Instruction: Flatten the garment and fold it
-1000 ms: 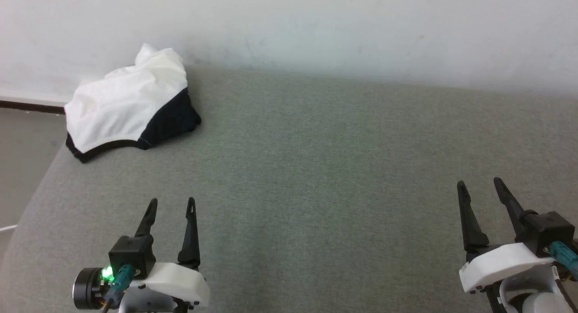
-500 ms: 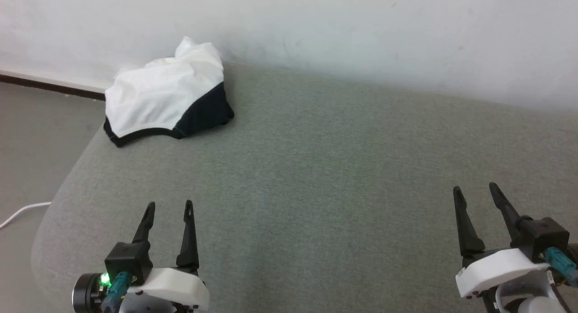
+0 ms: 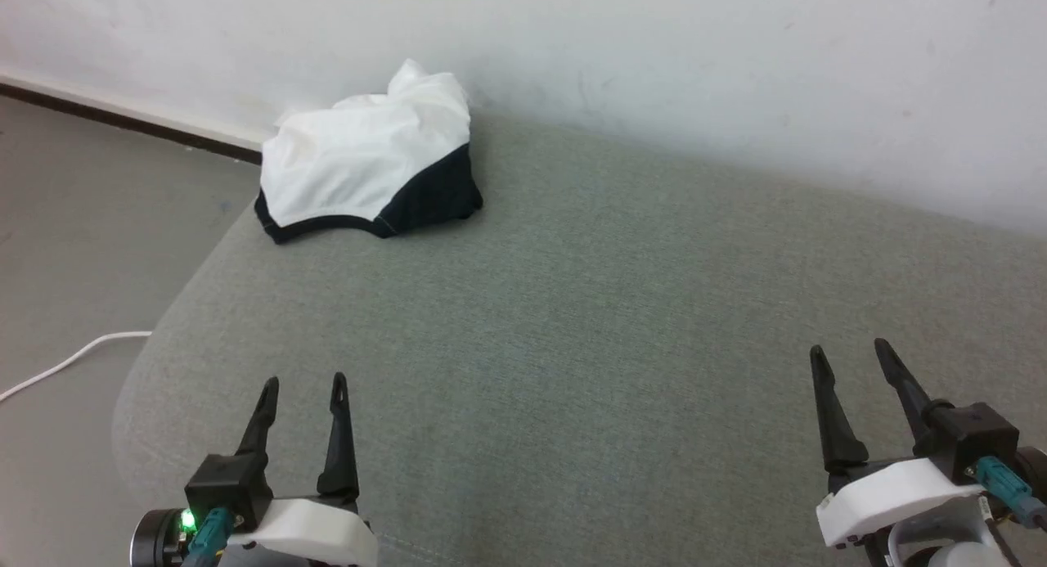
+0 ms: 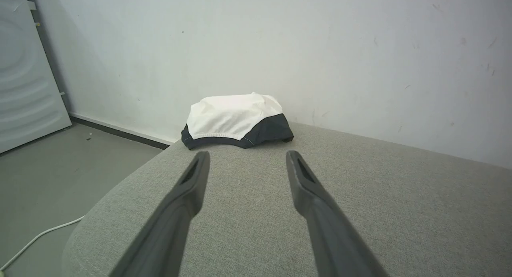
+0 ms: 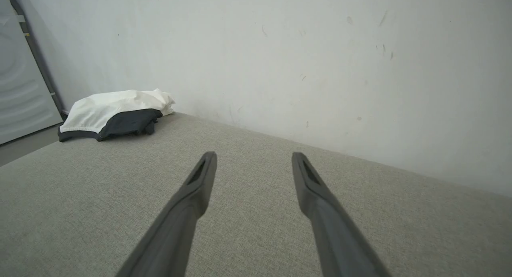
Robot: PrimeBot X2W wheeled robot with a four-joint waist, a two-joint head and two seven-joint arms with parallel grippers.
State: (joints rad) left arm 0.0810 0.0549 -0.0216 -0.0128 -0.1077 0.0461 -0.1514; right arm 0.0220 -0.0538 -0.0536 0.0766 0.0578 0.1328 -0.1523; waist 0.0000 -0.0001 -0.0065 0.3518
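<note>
The garment [image 3: 364, 162], white with black parts, lies bunched in a heap at the far left corner of the grey-green cushioned surface [image 3: 572, 305], against the wall. The left wrist view shows the garment [image 4: 234, 119] straight ahead beyond my fingers; the right wrist view has the garment [image 5: 112, 113] far off to the left. My left gripper [image 3: 303, 381] hovers open at the lower left, well short of the heap, with nothing between its fingers. At the lower right my right gripper [image 3: 849, 348] is open and empty too.
A pale wall [image 3: 654, 68] runs along the back of the surface. The surface's rounded left edge [image 3: 155, 338] drops to a grey floor [image 3: 74, 248], where a white cable [image 3: 74, 358] lies. A pale panel [image 4: 24, 77] leans at the left.
The whole head view has shifted, so the camera has turned left: the garment now sits further right in the picture and more floor shows. Both grippers stay open.
</note>
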